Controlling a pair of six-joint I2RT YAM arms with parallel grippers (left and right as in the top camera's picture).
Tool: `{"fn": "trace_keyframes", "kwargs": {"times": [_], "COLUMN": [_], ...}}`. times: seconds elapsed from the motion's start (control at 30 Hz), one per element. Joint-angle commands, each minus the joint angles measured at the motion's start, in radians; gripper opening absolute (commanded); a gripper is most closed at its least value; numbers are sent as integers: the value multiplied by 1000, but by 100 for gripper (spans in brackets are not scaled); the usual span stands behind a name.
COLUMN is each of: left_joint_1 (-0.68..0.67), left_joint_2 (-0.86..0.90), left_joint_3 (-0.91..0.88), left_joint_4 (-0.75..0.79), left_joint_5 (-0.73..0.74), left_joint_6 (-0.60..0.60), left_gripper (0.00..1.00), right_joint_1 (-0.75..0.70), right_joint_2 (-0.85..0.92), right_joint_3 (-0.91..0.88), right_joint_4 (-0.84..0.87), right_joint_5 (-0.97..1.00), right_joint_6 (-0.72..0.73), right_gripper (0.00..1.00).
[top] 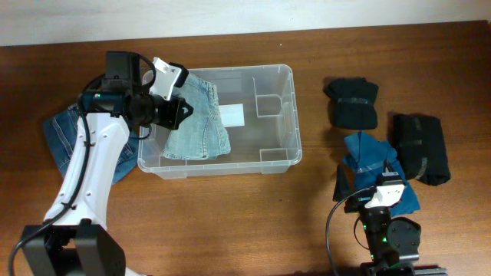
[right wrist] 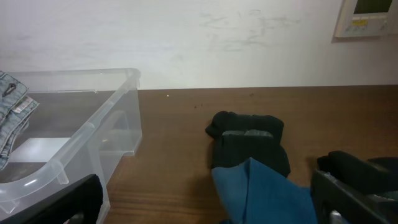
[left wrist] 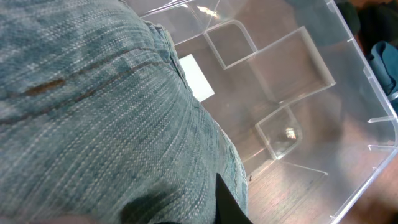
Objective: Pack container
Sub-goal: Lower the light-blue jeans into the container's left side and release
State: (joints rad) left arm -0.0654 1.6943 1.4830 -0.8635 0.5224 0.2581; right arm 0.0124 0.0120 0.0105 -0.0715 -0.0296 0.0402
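container centre-left, far side; denim in its left end | left gripper over denim, grip untellable; right gripper spread, empty | light, stiff, slick; you take its rim

Light: is falling soft and even from above | Shadows: the container is throwing only faint ones | Glare: its clear walls are catching small glints | Focus: the denim is blurring near the left wrist lens
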Motion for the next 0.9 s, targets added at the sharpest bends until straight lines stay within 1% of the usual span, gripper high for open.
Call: {"fn": "trace_keyframes", "kwargs": {"times": [0.0, 0.07, 0.1, 0.13, 0.2, 0.4, 0.43, 0.47, 0.5, 0.53, 0.57, 0.63, 0.7, 0.87], "left_joint_1": [-13, -13, -13, -13, -12, -12, -12, -12, -12, -12, -12, -13, -13, -13], "left_joint_2": [-4, -4, -4, -4, -4, -4, -4, -4, -4, -4, -4, -4, -3, 16], "left_joint_3": [32, 32, 32, 32, 32, 33, 33, 33, 33, 33, 33, 32, 32, 32], "left_joint_4": [14, 15, 16, 18, 23, 41, 43, 43, 42, 41, 40, 39, 33, 17], "left_joint_5": [37, 37, 36, 32, 5, -72, -76, -76, -77, -86, -107, -169, -219, -269], "left_joint_6": [27, 27, 28, 28, 28, 28, 29, 29, 29, 29, 29, 28, 28, 27], "left_gripper": [50, 84, 87, 93, 96, 95, 91, 79, 72, 57, 50, 27, 12, 6], "right_joint_1": [-8, -8, -8, -8, -8, -8, -8, -8, -8, -8, -8, -8, -8, -8], "right_joint_2": [-5, -5, -5, -5, -5, -5, -5, -5, -5, -5, -5, -5, -5, -5], "right_joint_3": [-5, -5, -5, -5, -5, -5, -5, -5, -5, -5, -5, -5, -5, -5], "right_joint_4": [-6, -6, -6, -6, -6, -6, -6, -6, -6, -6, -6, -6, -6, -6], "right_joint_5": [5, 5, 5, 5, 5, 5, 5, 5, 5, 5, 5, 5, 5, 5], "right_joint_6": [-6, -6, -7, -7, -7, -6, -7, -7, -7, -6, -7, -6, -6, -6], "right_gripper": [99, 98, 98, 98, 98, 98, 98, 98, 98, 98, 98, 98, 98, 98]}}
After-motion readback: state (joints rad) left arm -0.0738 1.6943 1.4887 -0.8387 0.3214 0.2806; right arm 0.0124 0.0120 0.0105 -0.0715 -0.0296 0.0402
